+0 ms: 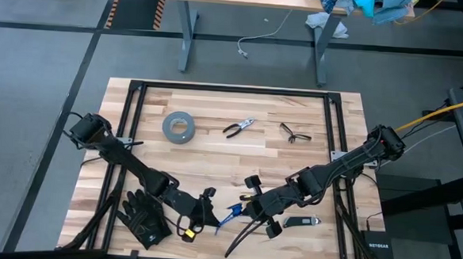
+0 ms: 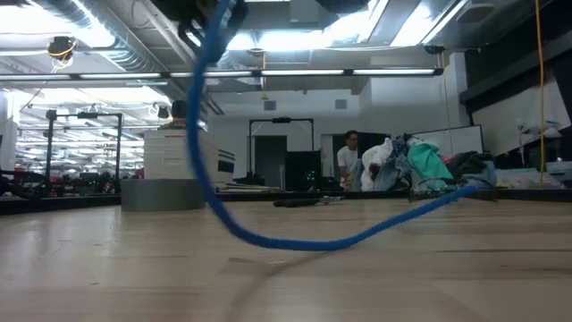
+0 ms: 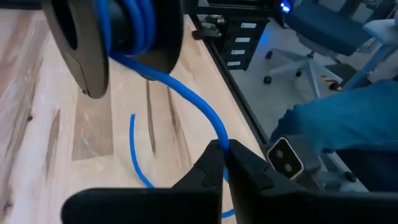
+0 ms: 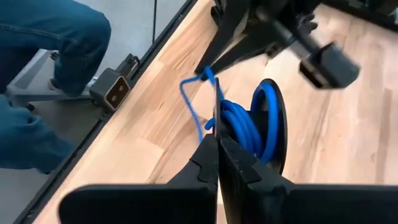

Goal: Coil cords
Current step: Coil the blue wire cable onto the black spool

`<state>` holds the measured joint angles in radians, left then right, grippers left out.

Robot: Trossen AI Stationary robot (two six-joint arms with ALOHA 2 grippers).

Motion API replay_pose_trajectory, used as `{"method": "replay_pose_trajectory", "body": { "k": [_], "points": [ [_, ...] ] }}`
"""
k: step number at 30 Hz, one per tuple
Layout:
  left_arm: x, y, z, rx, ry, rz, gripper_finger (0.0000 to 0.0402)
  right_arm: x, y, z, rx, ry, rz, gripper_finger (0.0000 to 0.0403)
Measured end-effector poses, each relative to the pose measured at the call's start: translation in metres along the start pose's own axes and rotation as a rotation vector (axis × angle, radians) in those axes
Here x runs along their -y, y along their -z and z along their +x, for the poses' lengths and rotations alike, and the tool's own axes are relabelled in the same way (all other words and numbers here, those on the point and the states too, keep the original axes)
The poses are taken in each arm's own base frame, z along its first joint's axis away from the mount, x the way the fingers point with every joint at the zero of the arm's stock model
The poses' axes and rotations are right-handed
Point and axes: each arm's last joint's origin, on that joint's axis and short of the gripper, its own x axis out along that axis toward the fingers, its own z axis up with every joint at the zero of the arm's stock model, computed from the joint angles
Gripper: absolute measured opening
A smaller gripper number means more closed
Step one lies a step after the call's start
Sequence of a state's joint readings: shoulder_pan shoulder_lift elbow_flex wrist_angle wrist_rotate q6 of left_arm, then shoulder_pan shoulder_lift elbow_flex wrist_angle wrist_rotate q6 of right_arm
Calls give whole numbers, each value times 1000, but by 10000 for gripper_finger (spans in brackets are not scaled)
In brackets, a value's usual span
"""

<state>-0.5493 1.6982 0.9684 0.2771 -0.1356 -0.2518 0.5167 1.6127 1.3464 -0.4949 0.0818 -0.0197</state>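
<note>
On the wooden table [image 1: 214, 156], lower centre of the high view, both arms are meeting over the work.

- Arms, two. The left gripper [image 3: 224, 149] is pinching a single blue strand, fingers closed tight on it. The right gripper [image 4: 217, 140] is showing its fingers pressed together, apparently nipping a thin black edge of the rounded piece by the cords.
- Work gloves [image 1: 143, 220], one black pair, lying at the lower left, apart from the work.
- Tape roll [image 1: 178, 127], one grey ring, sitting in the upper left part of the table.
- The cords [image 4: 239, 127], one bundle: several blue turns are bunching in the air just beyond the right fingertips, against a dark rounded piece I cannot identify. One loose strand is running from the bundle to the left gripper, then sagging to the table as a low arc in the low view.
- Pliers [image 1: 238, 128], one, upper centre.
- Glasses [image 1: 295, 134], one pair, upper right of centre.
- Small dark tool [image 1: 300, 222], one, lower right.

Governing relation: the bundle is lying nearer the right gripper, and the free strand's long axis is running from it towards the left gripper. By my judgement, the next turn depends on the left side feeding that strand round the bundle.
</note>
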Motion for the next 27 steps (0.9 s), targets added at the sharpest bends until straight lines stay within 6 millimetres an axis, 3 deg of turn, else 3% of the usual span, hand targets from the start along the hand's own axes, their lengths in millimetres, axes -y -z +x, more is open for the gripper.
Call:
{"method": "replay_pose_trajectory", "body": {
  "k": [16, 27],
  "points": [
    [11, -19, -41, 4, -60, 47, 0, -2, 6, 10, -59, -73, 48, 1],
    [22, -36, -53, 11, -122, 147, 0, 7, 9, 22, -81, -110, 84, 1]
  ]
}}
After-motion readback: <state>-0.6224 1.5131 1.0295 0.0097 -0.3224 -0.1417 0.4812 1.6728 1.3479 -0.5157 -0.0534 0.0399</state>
